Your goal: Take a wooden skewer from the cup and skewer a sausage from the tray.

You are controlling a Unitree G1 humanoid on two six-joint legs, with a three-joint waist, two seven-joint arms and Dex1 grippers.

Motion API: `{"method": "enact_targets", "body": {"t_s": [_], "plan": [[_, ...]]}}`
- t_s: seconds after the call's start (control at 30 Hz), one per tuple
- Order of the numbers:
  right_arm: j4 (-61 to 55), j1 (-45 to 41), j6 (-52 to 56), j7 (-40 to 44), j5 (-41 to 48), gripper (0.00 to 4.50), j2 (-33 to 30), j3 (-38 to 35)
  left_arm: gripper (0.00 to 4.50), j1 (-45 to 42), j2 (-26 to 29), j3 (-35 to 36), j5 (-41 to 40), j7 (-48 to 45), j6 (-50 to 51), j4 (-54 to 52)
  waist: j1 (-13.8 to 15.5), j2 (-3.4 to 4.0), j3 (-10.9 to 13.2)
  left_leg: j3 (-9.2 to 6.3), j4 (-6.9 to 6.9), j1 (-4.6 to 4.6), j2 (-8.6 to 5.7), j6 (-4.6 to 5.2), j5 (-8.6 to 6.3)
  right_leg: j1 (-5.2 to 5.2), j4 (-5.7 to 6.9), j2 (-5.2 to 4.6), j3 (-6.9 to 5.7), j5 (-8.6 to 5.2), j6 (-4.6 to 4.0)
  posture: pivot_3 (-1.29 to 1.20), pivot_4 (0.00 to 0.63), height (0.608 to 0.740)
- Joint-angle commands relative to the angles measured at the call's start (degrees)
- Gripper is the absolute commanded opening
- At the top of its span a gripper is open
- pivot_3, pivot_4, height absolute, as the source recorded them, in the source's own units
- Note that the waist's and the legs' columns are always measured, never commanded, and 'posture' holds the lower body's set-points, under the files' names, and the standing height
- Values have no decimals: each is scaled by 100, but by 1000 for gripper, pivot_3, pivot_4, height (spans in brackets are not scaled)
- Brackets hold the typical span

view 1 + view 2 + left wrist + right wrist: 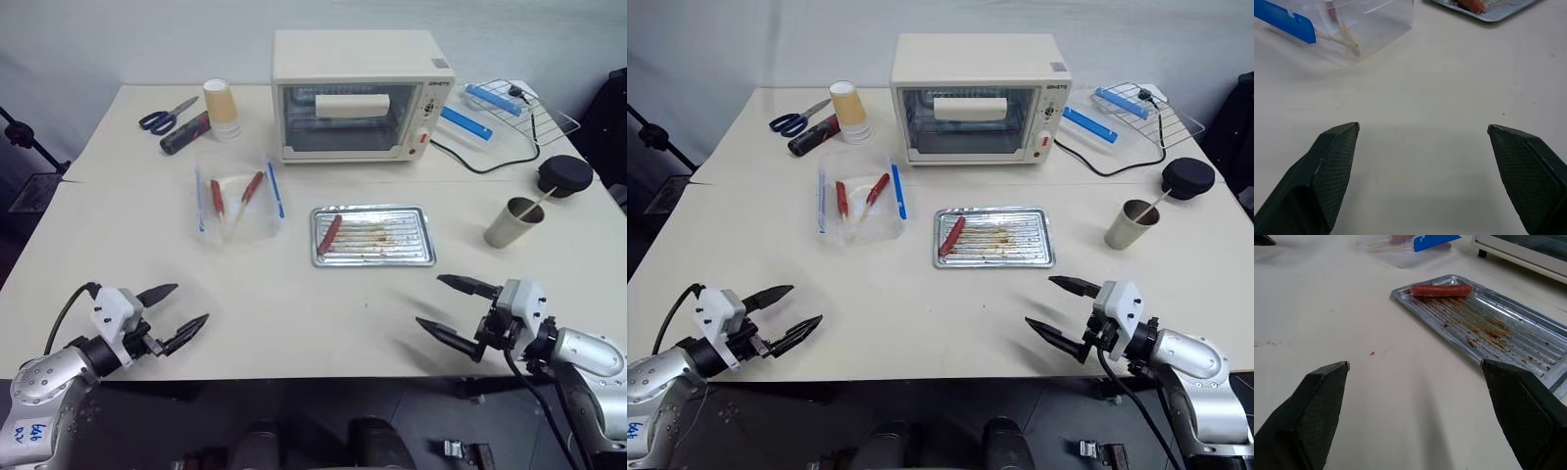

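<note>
I have both arms low over the near edge of the pale table (294, 313), and nothing is picked up yet: the left claw (179, 313) stands spread wide and empty at the near left, and the right claw (453, 309) is just as wide and empty at the near right. The first job, as I read it, is the thin pale wooden skewer (534, 207), which leans out of the plain grey-beige tapered metal cup (511, 222) at the right of the table, just near of a round black lid-like object (564, 174). The right claw sits on that side, so I would use it, carrying it farther and to the right, coming in above the cup's rim and closing on the exposed upper part of the stick, not down by the cup wall, so the tumbler does not tip. I would then lift straight along the stick's lean. The slim dark red sausage (329, 233) lies at the left end of the shiny silver ridged metal tray (416, 250), in the middle of the table, near of the cream toaster oven (355, 93). Holding the skewer well back from its point would leave enough length for the piercing.
</note>
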Motion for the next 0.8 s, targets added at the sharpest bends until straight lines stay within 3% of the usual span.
{"method": "enact_targets", "body": {"t_s": [0.03, 0.2, 0.4, 0.57, 0.8], "plan": [[64, -36, -116, 83, 132, 4500, 9, -113, 4450, 45, 146, 87, 17, -46, -1, -183, 8, 0, 0, 0, 1, 0, 0, 0, 0, 0, 0, -1, 0, 0, 0, 0, 150, 740], [-100, 132, -94, -34, 383, 4500, 78, -419, 4450, -271, 340, 108, -865, -405, 792, -545, 60, 0, 0, -2, 2, -1, 0, 1, 0, 1, 2, -5, 1, 0, 0, 0, 150, 740], [-791, 1107, -747, -98, 628, 4500, 314, -1397, 4450, -1015, 563, -263, -977, -808, 1065, -491, 72, 7, 0, -10, -4, -2, -8, -2, 1, 6, 0, 6, -10, 0, 0, 0, 150, 740], [-956, 1689, -692, -414, 1053, 4500, 476, -2244, 4450, -1488, 521, -313, -1189, -1103, 1137, -316, 17, 6, 0, 3, 1, 5, -14, 6, 1, 9, 1, 7, -1, 2, 4, 0, 150, 740], [-1050, 1937, -760, -449, 1008, 4500, 666, -2171, 4450, -1579, 505, -507, -1089, -1308, 1176, -150, -70, 6, 0, 9, -5, 12, -6, 3, 3, 8, 4, 9, -1, 2, 5, 0, 150, 740]]}}
